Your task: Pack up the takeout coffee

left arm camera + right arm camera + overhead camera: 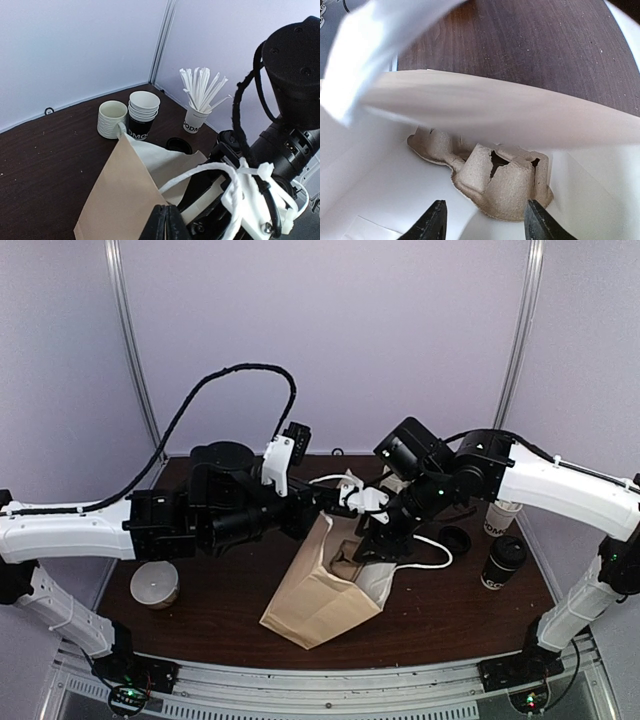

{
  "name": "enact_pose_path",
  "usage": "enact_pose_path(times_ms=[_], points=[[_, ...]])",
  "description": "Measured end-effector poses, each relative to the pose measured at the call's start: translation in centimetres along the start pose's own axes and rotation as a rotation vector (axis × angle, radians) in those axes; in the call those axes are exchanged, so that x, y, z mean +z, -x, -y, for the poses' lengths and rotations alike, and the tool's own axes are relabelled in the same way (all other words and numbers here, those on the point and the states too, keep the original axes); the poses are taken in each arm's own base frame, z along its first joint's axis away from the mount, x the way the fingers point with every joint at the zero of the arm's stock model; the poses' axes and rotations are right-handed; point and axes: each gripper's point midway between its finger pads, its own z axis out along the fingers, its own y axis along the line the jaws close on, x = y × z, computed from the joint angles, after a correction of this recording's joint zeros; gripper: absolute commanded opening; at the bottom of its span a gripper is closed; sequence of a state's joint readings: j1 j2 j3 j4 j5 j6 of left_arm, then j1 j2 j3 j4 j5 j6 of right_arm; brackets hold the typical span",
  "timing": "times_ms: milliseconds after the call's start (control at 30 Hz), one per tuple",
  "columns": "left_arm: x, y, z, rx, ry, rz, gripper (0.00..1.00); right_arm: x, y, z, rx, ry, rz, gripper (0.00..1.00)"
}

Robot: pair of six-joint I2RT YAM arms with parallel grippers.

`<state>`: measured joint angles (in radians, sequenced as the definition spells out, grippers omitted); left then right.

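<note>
Left tool (166,220) pinches bag (120,200) rim so mouth gapes. Right tool (487,222) spread inside, above cup tray (495,182). Takeout coffee (503,562) stands right, unpacked.

Pale lilac walls (330,340) on three sides; metal corner posts (134,340) — dark wood-grain table (215,600); soft even light

Inside the brown paper bag (310,605), its blurred near wall hides part of the beige moulded-pulp cup carrier (500,185); the right claw (485,210) is cropped.
</note>
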<state>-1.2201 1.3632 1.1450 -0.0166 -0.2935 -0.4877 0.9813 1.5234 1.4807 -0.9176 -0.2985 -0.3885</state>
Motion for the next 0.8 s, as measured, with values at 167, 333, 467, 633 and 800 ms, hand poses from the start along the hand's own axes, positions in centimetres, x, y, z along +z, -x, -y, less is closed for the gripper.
enact_pose_path(times_ms=[167, 333, 467, 633, 800], points=[[-0.4, 0.0, -0.2, 0.016, 0.002, 0.000, 0.00, 0.0, -0.1, 0.2, -0.002, -0.010, -0.003, 0.54], [-0.9, 0.0, -0.5, 0.019, 0.015, 0.004, 0.00, 0.1, 0.0, 0.4, -0.001, -0.020, -0.002, 0.52], [-1.7, 0.5, -0.5, 0.015, 0.021, 0.026, 0.00, 0.4, -0.8, 0.6, 0.017, -0.026, -0.028, 0.54], [-1.8, 0.5, -0.2, 0.018, 0.021, 0.024, 0.00, 0.7, -1.5, 0.6, 0.034, -0.022, -0.045, 0.56], [-1.7, 0.3, -0.6, 0.025, 0.043, 0.013, 0.00, 0.7, -1.6, 0.6, 0.037, -0.025, -0.049, 0.56]])
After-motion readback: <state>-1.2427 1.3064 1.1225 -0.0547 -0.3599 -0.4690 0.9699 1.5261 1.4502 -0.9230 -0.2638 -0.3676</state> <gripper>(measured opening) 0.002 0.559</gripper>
